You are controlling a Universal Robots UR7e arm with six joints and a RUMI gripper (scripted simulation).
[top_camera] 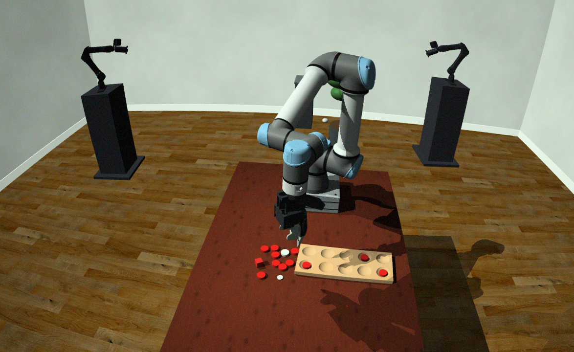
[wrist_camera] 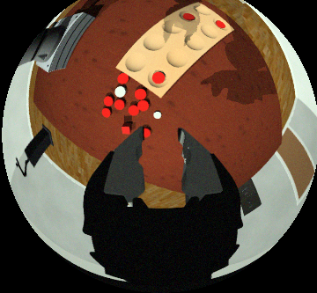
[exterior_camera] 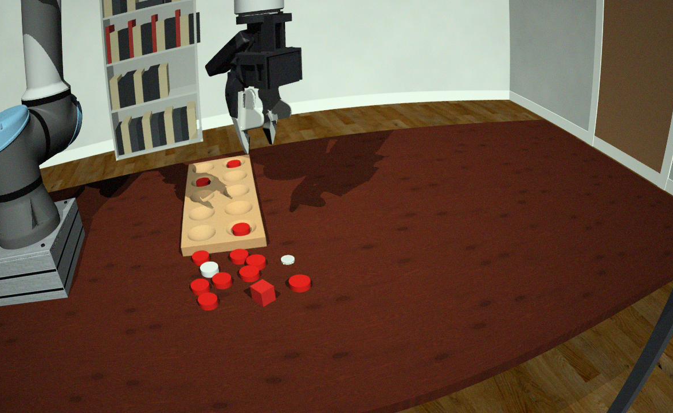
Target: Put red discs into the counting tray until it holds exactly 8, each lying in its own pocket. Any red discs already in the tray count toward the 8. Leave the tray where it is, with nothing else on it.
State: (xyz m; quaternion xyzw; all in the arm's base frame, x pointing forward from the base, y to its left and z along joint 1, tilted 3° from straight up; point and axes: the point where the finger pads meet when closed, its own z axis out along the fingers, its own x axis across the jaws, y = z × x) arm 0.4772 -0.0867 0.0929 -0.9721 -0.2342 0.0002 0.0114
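The wooden counting tray (top_camera: 345, 278) (exterior_camera: 223, 246) (wrist_camera: 145, 69) has two rows of pockets. Three hold red discs: in the top view, one disc (top_camera: 306, 265) (exterior_camera: 241, 229) (wrist_camera: 158, 77) in the front-left pocket, one (top_camera: 383, 272) (exterior_camera: 233, 163) (wrist_camera: 220, 24) front-right, one (top_camera: 364, 257) (exterior_camera: 202, 182) (wrist_camera: 188, 17) back row, second from right. Several loose red discs lie left of the tray, including an outlying disc (top_camera: 261, 275) (exterior_camera: 299, 283) partly hidden by a finger in the wrist view. My gripper (top_camera: 295, 241) (exterior_camera: 259, 147) (wrist_camera: 161, 128) is open and empty, above the table.
A red cube (top_camera: 259, 262) (exterior_camera: 263, 292) (wrist_camera: 126, 129) lies beside the loose discs. A larger white disc (top_camera: 284, 252) (exterior_camera: 209, 269) (wrist_camera: 120, 91) lies among them. A smaller white disc (top_camera: 279, 276) (exterior_camera: 287, 260) (wrist_camera: 157, 114) lies nearer the front in the top view.
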